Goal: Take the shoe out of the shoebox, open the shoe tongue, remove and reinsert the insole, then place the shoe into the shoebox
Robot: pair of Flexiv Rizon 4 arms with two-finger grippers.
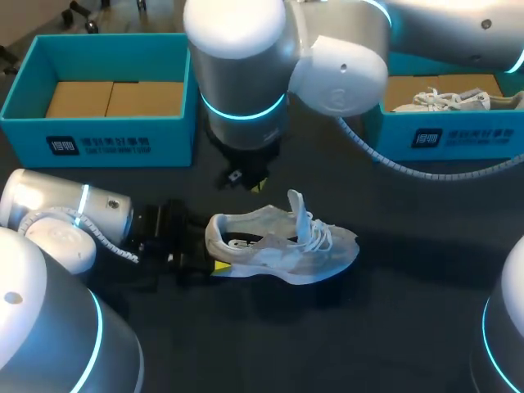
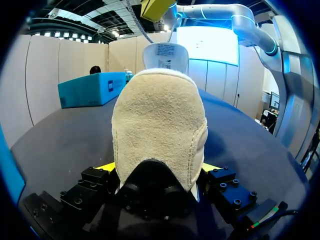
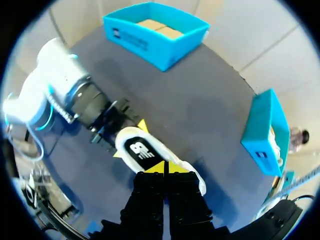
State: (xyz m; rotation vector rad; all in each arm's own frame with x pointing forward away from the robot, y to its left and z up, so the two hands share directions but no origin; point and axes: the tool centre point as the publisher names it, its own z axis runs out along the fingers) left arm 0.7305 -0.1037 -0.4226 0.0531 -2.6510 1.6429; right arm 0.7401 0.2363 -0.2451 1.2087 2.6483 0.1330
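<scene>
Even overhead light, faint shadow under shoe (image 1: 282,244), glare on left arm (image 1: 51,201)

you'll find a dark panel (image 1: 98,146) with a white logo and characters on the front wall of the left shoebox (image 1: 24,123). there's a matching panel (image 1: 446,137) on the right shoebox (image 1: 499,135). neither can be made out clearly. the shoe (image 3: 125,142) shows a white logo on its dark insole. the tongue (image 2: 176,64) carries a printed label (image 2: 163,50), too small to read.
</scene>
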